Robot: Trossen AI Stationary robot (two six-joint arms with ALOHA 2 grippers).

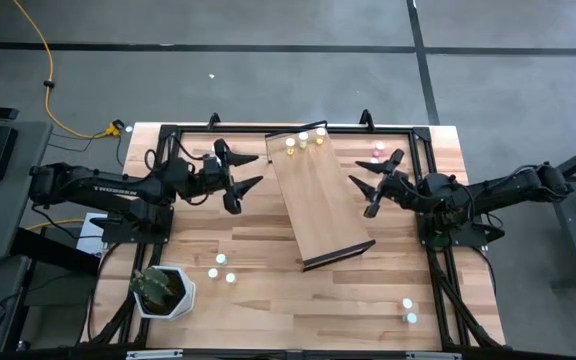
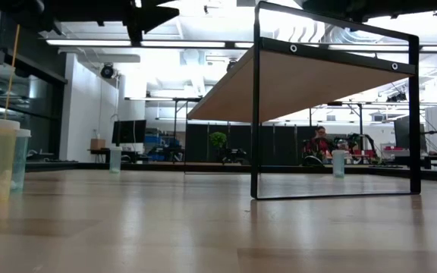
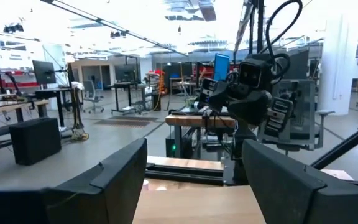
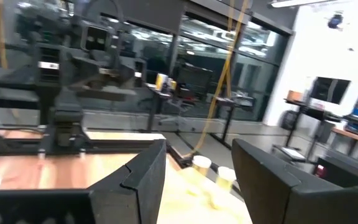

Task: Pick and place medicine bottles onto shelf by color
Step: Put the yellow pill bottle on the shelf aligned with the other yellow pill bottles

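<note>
Currently, both end effectors hovering beside the shelf

Left end effector [image 1: 249, 172] is hanging spread and empty just left of the tilted shelf [image 1: 318, 195]; right end effector [image 1: 365, 185] is hovering spread and empty at its right edge. Yellow medicine bottles [image 1: 305, 140] are sitting at the shelf's far end, others are lying scattered on the surface [image 1: 268, 290].

A white potted plant [image 1: 163, 291] sits lower left on the bench [image 1: 268, 300]; a yellow cable [image 1: 53, 90] crosses the floor upper left.
</note>
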